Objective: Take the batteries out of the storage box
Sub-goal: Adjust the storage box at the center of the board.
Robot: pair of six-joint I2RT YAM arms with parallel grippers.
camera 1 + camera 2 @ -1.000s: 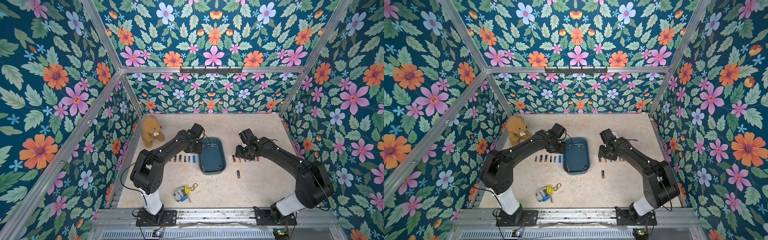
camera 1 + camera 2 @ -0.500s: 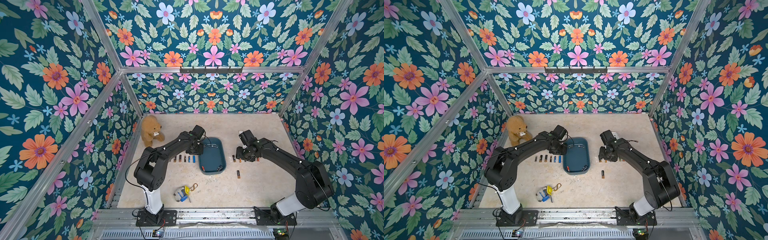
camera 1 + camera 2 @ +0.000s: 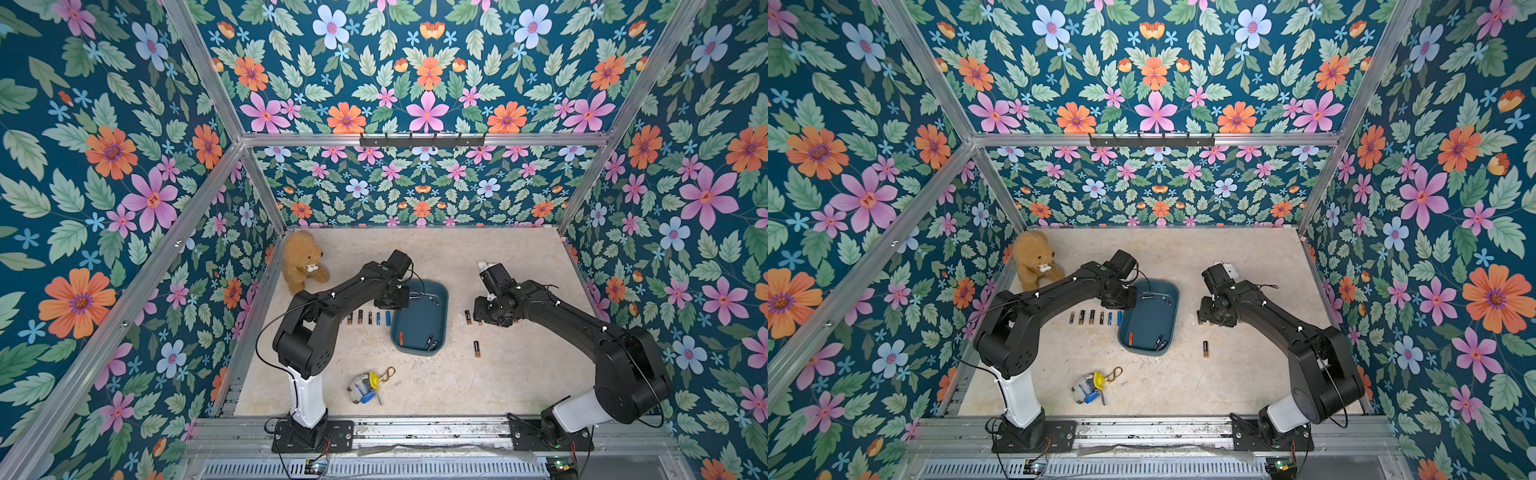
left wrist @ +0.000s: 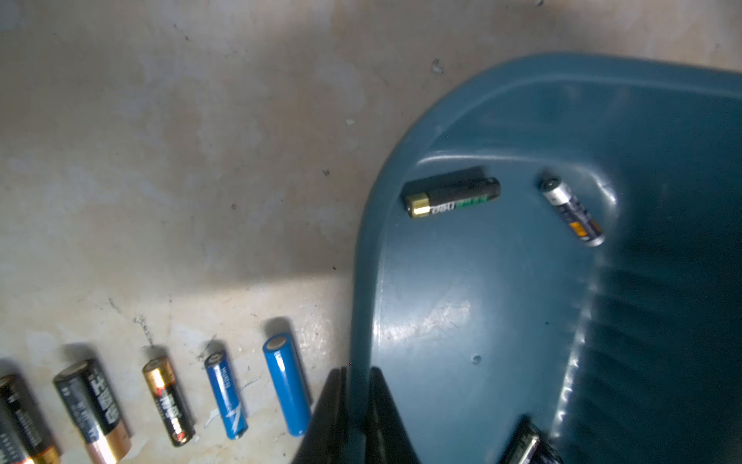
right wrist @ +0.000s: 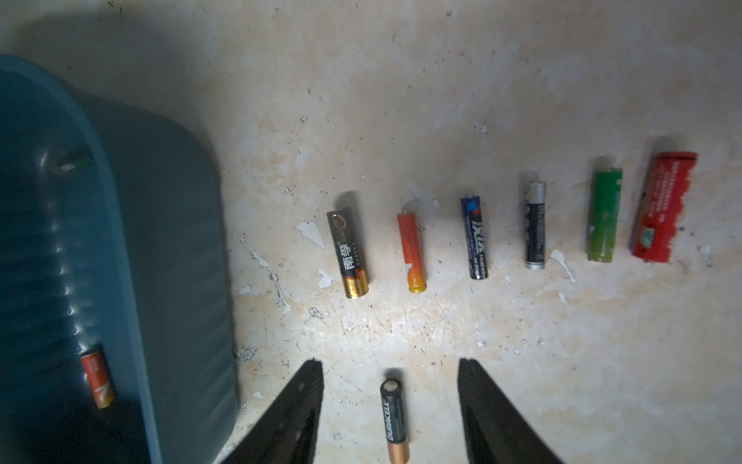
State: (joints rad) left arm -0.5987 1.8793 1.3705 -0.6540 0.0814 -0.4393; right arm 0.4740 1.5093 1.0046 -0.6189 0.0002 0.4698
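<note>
Tabletop (image 3: pixel 519 374), beige and flaky, within floral teal walls (image 3: pixel 428 112).

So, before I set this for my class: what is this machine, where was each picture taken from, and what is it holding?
These are two robot arms fixed at the edge of a table. Each ends in a two-fingered gripper.

The two wide pictures come from one camera head looking down from above. The two close-ups come from a camera on each arm's wrist.

On the table are a teal storage box, rows of batteries on either side of it, a teddy bear and a small keyring toy. A few more batteries lie inside the box.

The left gripper is shut on the box's wall, one finger inside and one outside. The right gripper is open and holds nothing. Its wrist view shows a black and copper battery on the table between its fingers.
</note>
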